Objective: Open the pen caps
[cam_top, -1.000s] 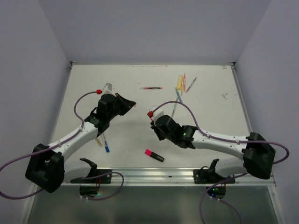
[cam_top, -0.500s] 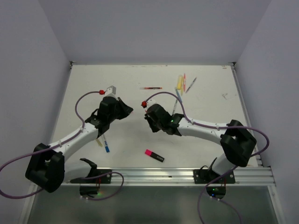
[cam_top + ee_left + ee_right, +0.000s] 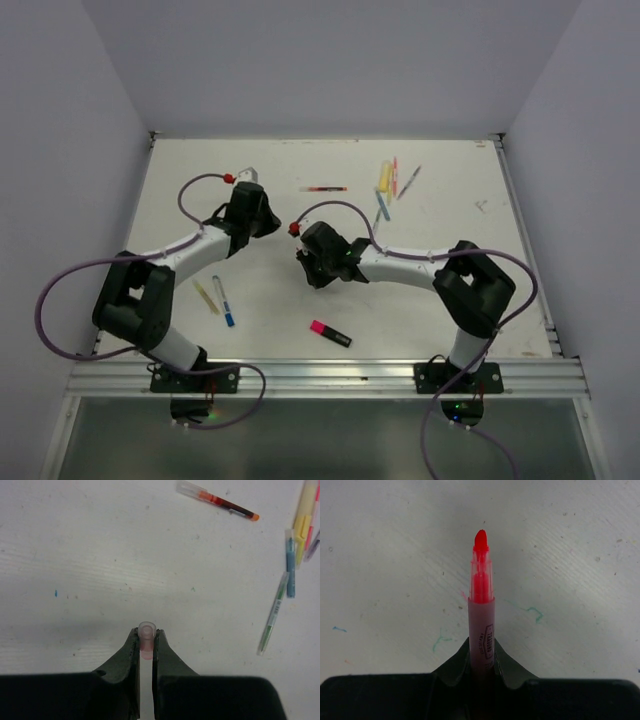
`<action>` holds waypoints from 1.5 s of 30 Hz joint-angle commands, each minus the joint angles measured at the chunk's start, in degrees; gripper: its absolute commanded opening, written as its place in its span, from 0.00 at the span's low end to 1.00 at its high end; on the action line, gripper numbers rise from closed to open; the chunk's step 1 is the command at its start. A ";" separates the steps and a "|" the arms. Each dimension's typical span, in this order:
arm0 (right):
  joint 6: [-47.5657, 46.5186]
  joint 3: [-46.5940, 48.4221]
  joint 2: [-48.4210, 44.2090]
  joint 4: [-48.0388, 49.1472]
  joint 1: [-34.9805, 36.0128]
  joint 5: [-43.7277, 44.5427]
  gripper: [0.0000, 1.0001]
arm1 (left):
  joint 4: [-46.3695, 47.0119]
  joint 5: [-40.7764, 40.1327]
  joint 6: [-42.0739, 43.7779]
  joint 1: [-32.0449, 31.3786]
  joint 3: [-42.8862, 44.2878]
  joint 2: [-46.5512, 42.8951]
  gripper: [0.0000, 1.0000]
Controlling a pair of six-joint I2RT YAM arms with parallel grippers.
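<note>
My left gripper [image 3: 146,636] is shut on a small pale pink clear pen cap [image 3: 147,636], held just above the white table. My right gripper [image 3: 482,652] is shut on the grey-pink body of a pink highlighter pen [image 3: 482,622]. Its bare pink tip [image 3: 480,539] points away from the wrist, with no cap on it. In the top view the left gripper [image 3: 270,222] and the right gripper [image 3: 304,256] are close together left of the table's middle, a short gap between them.
A red-and-black pen [image 3: 324,188] lies at the back and also shows in the left wrist view [image 3: 218,500]. Yellow, pink and blue pens [image 3: 387,180] cluster at the back right. A pink-and-black highlighter [image 3: 330,333] lies near the front. A blue pen [image 3: 224,300] and a yellow pen [image 3: 206,296] lie at the front left.
The right gripper has moved left and slightly back with the highlighter. The left gripper has shifted down toward the table. Both arms' elbows have swung inward.
</note>
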 commanded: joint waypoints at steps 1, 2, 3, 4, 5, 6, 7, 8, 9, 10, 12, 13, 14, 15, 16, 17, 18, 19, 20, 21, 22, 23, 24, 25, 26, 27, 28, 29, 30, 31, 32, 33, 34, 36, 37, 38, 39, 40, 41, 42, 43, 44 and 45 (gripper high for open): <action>-0.78 4.84 2.85 0.54 -0.87 -2.97 0.13 | -0.73 0.96 2.59 3.35 3.62 4.56 0.00; -0.95 5.20 3.29 0.62 -0.96 -3.06 0.13 | -0.30 1.93 2.59 3.97 3.88 5.45 0.00; -0.95 5.37 3.73 0.53 -0.96 -3.06 0.13 | 0.14 3.50 2.77 5.02 4.32 6.33 0.00; -1.04 5.90 4.43 0.44 -0.96 -2.88 0.13 | 0.76 4.30 2.86 5.46 4.50 7.82 0.00; -1.13 5.81 4.70 0.44 -1.04 -2.45 0.14 | 1.11 5.01 2.77 5.90 4.76 8.71 0.00; -1.13 5.99 4.87 0.62 -1.13 -2.44 0.14 | 1.29 6.67 2.86 6.34 5.02 9.41 0.00; -1.04 6.08 5.48 0.71 -1.13 -2.44 0.14 | 1.99 7.21 2.95 6.61 5.29 10.64 0.00; -1.13 6.16 5.75 0.62 -1.22 -2.36 0.14 | 1.99 7.65 2.95 6.96 5.46 11.17 0.00; -1.04 6.25 6.02 0.71 -1.22 -2.27 0.14 | 2.08 8.09 3.03 7.05 5.55 11.61 0.00; -1.13 6.34 6.54 1.06 -1.31 -2.44 0.14 | 2.08 8.44 2.95 7.22 5.73 12.40 0.00; -1.22 6.43 7.07 1.23 -1.31 -2.35 0.15 | 4.08 9.23 3.03 7.75 5.90 12.93 0.00; -1.22 6.60 7.33 1.58 -1.31 -2.35 0.15 | 4.19 9.67 3.03 7.93 5.99 13.46 0.00; -1.31 6.60 7.86 1.85 -1.31 -2.35 0.15 | 4.28 10.11 3.21 8.45 6.17 13.81 0.00; -1.39 6.69 8.21 2.11 -1.31 -2.35 0.16 | 4.54 10.55 3.12 8.72 6.08 13.90 0.00; -1.39 7.04 8.56 2.64 -1.22 -2.44 0.16 | 4.80 10.81 3.21 8.98 5.99 13.99 0.00; -1.39 7.39 9.09 2.73 -1.22 -2.36 0.18 | 5.15 11.16 3.30 9.33 5.47 13.90 0.00; -1.39 7.66 10.05 2.55 -1.31 -2.35 0.19 | 5.59 11.60 3.30 9.51 5.29 13.99 0.00; -1.39 8.44 10.50 2.47 -1.31 -2.27 0.20 | 5.86 11.78 3.21 9.60 5.03 13.90 0.00; -1.31 8.62 11.11 2.55 -1.22 -2.09 0.21 | 6.47 12.22 3.04 9.77 4.24 13.81 0.00; -1.22 8.63 11.55 2.73 -1.31 -1.83 0.22 | 6.74 12.40 2.95 9.95 4.06 13.81 0.00; -1.13 8.97 11.73 2.99 -1.31 -1.65 0.25 | 6.83 12.66 2.86 10.04 3.89 13.99 0.00; -1.04 9.06 11.99 3.08 -1.40 -1.65 0.25 | 6.92 12.83 2.86 10.30 3.88 14.16 0.00; -1.04 9.15 12.26 3.08 -1.31 -1.65 0.27 | 7.09 13.36 2.86 10.39 3.80 14.25 0.00; -1.04 9.33 12.61 3.08 -1.31 -1.65 0.31 | 7.27 13.71 2.86 10.48 3.80 14.60 0.00; -0.96 9.33 12.78 3.17 -1.31 -1.65 0.34 | 7.35 13.80 2.95 10.65 3.80 14.69 0.00; -0.95 9.24 12.87 3.26 -1.31 -1.65 0.35 | 7.27 13.80 3.03 10.74 3.88 14.78 0.00; -0.95 9.07 12.96 3.34 -1.31 -1.65 0.35 | 7.27 13.80 2.95 10.74 3.80 14.95 0.00; -1.04 9.07 12.96 3.26 -1.31 -1.65 0.36 | 7.35 13.80 3.03 10.91 3.71 15.13 0.00; -1.04 9.07 13.05 3.34 -1.40 -1.65 0.36 | 7.27 13.80 2.95 11.00 3.71 15.22 0.00; -1.13 9.07 13.14 3.26 -1.40 -1.65 0.36 | 7.35 13.98 2.86 11.00 3.53 15.39 0.00; -1.13 9.07 13.31 3.34 -1.31 -1.65 0.36 | 7.36 14.15 2.77 11.18 3.53 15.57 0.00; -1.04 9.15 13.40 3.17 -1.31 -1.65 0.37 | 7.27 14.24 2.68 11.18 3.45 15.74 0.00; -1.13 9.33 13.49 2.99 -1.40 -1.74 0.37 | 7.27 14.16 2.60 11.27 3.36 15.75 0.00; -1.13 9.24 13.40 3.08 -1.31 -1.65 0.37 | 7.09 14.16 2.24 11.36 3.36 15.92 0.00; -1.22 9.24 13.31 3.17 -1.31 -1.65 0.38 | 7.01 14.15 2.16 11.44 3.44 16.27 0.00; -1.22 9.24 13.31 3.17 -1.31 -1.65 0.38 | 6.74 14.15 1.89 11.62 3.88 16.62 0.00; -1.22 9.33 13.31 3.17 -1.40 -1.65 0.38 | 6.04 13.89 1.80 11.71 3.97 16.89 0.00; -1.31 9.42 13.31 3.08 -1.31 -1.65 0.38 | 5.95 13.98 1.63 11.88 4.06 17.41 0.01; -1.31 9.42 13.31 3.08 -1.31 -1.65 0.38 | 5.86 13.81 1.45 12.06 4.06 17.59 0.04; -1.31 9.42 13.31 3.08 -1.40 -1.65 0.38 | 4.99 13.46 1.28 12.15 4.23 17.77 0.05; -1.31 9.50 13.31 3.08 -1.40 -1.65 0.38 | 4.55 13.10 1.19 12.23 4.41 18.20 0.06; -1.31 9.51 13.31 2.99 -1.40 -1.65 0.38 | 4.11 12.67 1.01 12.32 4.59 18.38 0.11; -1.31 9.59 13.49 2.99 -1.40 -1.65 0.38 | 3.67 12.49 0.93 12.32 4.59 18.73 0.13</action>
